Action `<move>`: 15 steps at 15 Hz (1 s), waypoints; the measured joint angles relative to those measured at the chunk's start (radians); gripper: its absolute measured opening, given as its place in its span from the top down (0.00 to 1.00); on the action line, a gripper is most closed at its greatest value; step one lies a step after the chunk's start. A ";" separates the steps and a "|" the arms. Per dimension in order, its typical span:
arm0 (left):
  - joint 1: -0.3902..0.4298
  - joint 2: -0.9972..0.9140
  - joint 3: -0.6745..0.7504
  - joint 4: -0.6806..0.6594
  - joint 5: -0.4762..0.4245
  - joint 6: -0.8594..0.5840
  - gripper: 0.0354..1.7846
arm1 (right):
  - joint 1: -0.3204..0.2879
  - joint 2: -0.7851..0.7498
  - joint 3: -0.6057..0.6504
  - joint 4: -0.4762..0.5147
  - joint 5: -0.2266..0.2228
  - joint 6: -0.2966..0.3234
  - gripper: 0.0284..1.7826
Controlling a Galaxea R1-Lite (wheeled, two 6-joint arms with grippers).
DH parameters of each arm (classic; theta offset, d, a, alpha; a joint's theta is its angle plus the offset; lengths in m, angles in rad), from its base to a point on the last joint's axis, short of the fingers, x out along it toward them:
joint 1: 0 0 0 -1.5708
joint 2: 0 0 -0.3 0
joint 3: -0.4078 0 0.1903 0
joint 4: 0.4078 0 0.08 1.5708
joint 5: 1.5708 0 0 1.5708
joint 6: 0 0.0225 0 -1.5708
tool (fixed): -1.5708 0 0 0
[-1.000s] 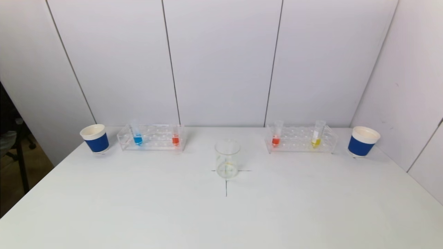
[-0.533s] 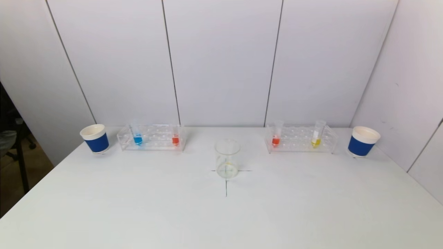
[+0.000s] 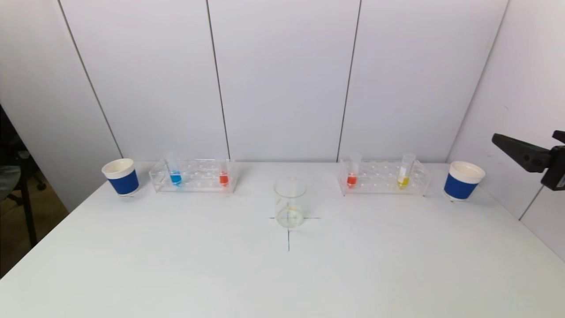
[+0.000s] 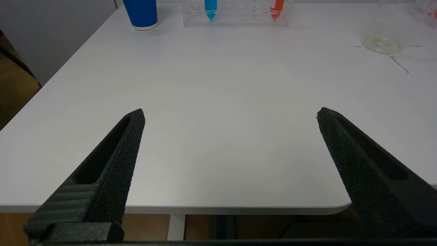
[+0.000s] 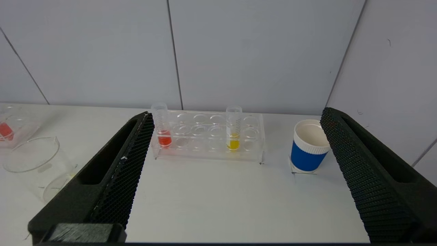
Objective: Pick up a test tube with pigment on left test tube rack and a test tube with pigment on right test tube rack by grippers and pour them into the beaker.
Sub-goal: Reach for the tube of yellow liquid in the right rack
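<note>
**Tubes still racked, right arm just arriving**

The beaker (image 3: 289,203) stands at the table's middle on a cross mark, holding no more than a faint trace. The left rack (image 3: 193,176) at the far left holds a blue tube (image 3: 175,172) and a red tube (image 3: 224,173); the right rack (image 3: 383,177) holds a red-filled tube (image 3: 352,172) and a yellow tube (image 3: 404,172). All four stand upright, so nothing is picked or poured yet. A blue cup (image 3: 121,177) sits outside each rack.

The left gripper (image 4: 230,114) hangs at the near table edge, fingers wide apart and empty. The right gripper (image 5: 235,114), fingers also spread, faces the right rack. It has entered the head view's right edge; half a second ago no arm showed there.
</note>
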 joint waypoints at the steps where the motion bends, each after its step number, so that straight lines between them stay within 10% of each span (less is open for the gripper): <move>1: 0.000 0.000 0.000 0.000 0.000 0.000 0.01 | 0.001 0.043 0.003 -0.037 0.000 0.002 0.01; 15: 0.000 0.000 0.000 0.000 0.000 0.000 0.01 | 0.048 0.605 0.014 -0.556 -0.017 0.042 0.01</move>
